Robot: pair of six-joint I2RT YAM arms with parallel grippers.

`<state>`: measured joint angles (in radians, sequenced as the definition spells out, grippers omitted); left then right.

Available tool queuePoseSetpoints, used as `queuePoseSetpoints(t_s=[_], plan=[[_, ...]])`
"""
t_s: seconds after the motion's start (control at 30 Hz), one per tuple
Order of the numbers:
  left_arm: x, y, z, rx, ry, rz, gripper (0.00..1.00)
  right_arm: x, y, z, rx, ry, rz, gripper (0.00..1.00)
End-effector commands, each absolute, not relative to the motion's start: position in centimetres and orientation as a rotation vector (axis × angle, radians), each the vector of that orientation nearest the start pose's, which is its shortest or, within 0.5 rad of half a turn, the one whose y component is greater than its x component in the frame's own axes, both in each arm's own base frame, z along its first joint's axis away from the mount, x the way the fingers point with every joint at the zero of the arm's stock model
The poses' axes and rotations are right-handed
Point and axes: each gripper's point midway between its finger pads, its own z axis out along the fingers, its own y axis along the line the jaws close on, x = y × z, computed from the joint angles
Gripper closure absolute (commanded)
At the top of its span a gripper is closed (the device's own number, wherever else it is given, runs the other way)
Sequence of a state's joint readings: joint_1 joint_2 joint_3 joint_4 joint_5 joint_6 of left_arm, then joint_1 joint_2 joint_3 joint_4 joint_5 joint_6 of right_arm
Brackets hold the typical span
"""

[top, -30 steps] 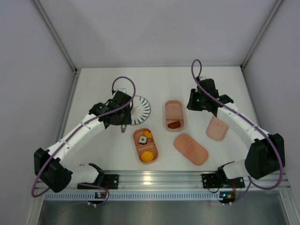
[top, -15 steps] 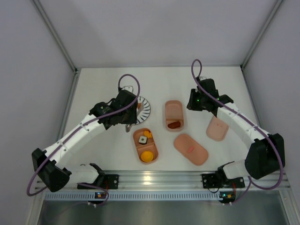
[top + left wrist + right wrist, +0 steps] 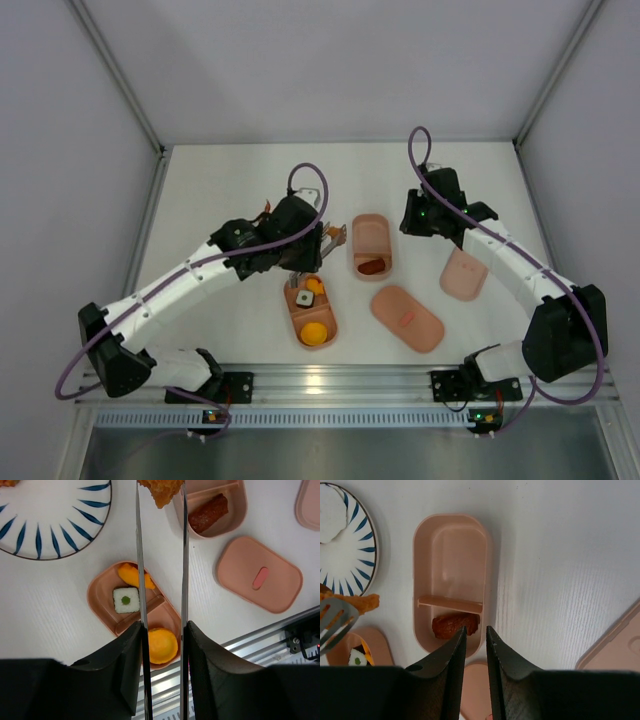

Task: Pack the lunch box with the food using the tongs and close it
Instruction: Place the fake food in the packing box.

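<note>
1. In the left gripper (image 3: 162,645): the tongs (image 3: 184,555), both thin silvery arms squeezed between the black fingers (image 3: 122,665) and running straight up the middle of the left wrist view.
2. At the tong tips, top centre of that view: a golden-brown fried piece (image 3: 161,490), pinched and lifted off the table (image 3: 45,610), between the blue-striped plate (image 3: 50,525) at upper left and the far tray (image 3: 239,512) at upper right.
3. Same fried piece at the left edge of the right wrist view, against a slotted tong tip, just left of the far tray's rim.
4. In the far tray, centre of the overhead view: one dark red-brown sausage-like piece (image 3: 455,623), lying in the compartment nearer the arms, right under the divider.
5. In the near tray (image 3: 102,592), lower centre of the left wrist view: a yellow-orange wedge (image 3: 131,574) and a white square with a green dot (image 3: 125,600) on one side of the divider, a round orange piece (image 3: 161,646) on the other, partly behind the tong arms.
6. Right gripper (image 3: 475,630) above bare table to the right of the far tray, fingers a narrow slit apart, nothing between them.
7. Lid with a red mark (image 3: 259,574) flat on the table, right of the near tray and apart from it.
8. Second pink lid (image 3: 464,274) farther right in the overhead view, partly under the right arm, apart from both trays.
</note>
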<state>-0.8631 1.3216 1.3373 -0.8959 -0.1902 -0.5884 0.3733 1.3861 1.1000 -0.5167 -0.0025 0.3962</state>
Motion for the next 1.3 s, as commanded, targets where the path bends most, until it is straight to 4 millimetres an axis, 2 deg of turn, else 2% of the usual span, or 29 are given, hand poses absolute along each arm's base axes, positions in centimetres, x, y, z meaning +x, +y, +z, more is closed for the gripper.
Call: queuePoseSetpoints(t_s=[0.0, 0.23, 0.47, 0.87, 1.27], plan=[[22.4, -27.3, 24.1, 0.301, 2.387, -0.546, 0.84, 34.5, 15.4, 16.4, 0.023, 2.357, 0.363, 0.78], [20.6, -31.2, 24.2, 0.401, 2.357, -0.708, 0.83, 34.3, 15.3, 16.4, 0.027, 2.358, 0.358, 0.78], [20.3, -32.6, 23.1, 0.426, 2.374, -0.757, 0.82, 34.2, 15.3, 15.9, 0.027, 2.367, 0.356, 0.78], [20.8, -34.1, 20.3, 0.445, 2.431, -0.733, 0.82, 34.1, 15.2, 15.4, 0.023, 2.374, 0.352, 0.78], [21.4, -33.3, 18.7, 0.423, 2.476, -0.611, 0.78, 34.0, 15.2, 15.0, 0.026, 2.379, 0.353, 0.78]])
